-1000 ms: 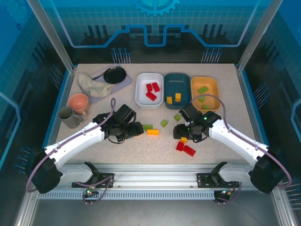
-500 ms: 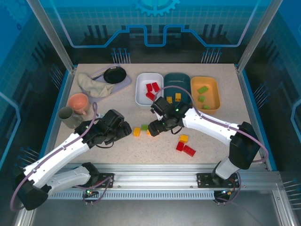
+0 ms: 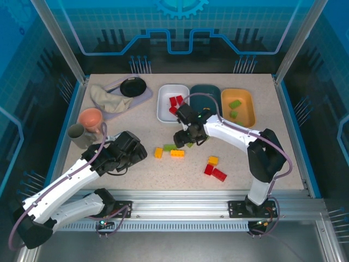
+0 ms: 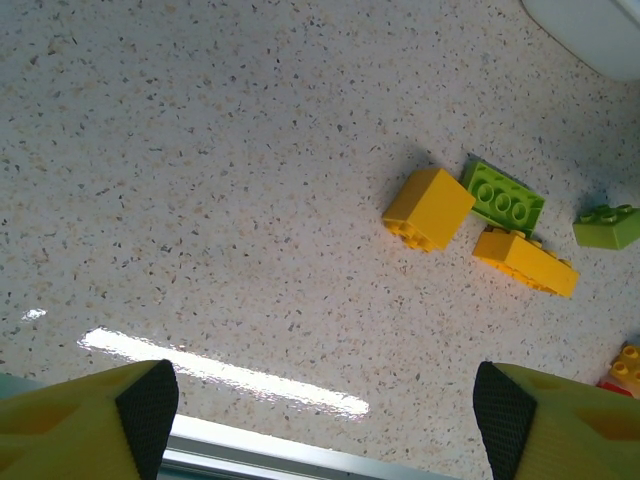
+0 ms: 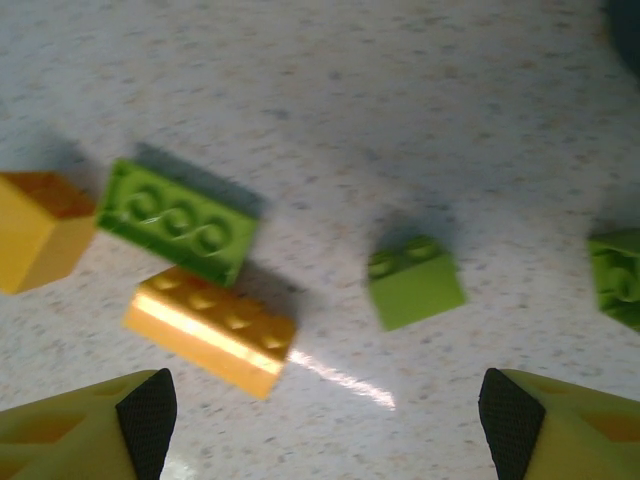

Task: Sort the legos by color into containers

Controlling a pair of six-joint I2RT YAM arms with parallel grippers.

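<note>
Red studded plastic bricks [image 3: 175, 102] are held in the white rounded plastic tray [image 3: 163, 112], green ones [image 3: 235, 103] in the orange tray [image 3: 245, 117]. Loose bricks [image 3: 177, 153] are scattered on the desk [image 3: 147, 123]. Left hand [image 4: 320, 410] and right hand [image 5: 320, 410] are spread, empty.

Green brick [image 5: 620, 275] cut by right edge, white tray [image 4: 590, 25] cropped to corner, teal tray [image 3: 206, 90] partly behind right arm [image 3: 234, 134]

The table [image 3: 163, 176] is pale beige, peppered with dark flecks. On it sit a light green brick [image 5: 180, 220], a yellow-orange brick [image 5: 210, 330] and a red brick [image 3: 218, 174]. There's a white tray [image 3: 168, 94], a dark teal tray [image 3: 212, 90], an orange tray [image 3: 246, 117], a salmon-pink bowl [image 3: 90, 118] and a grey mug [image 3: 80, 136].
</note>
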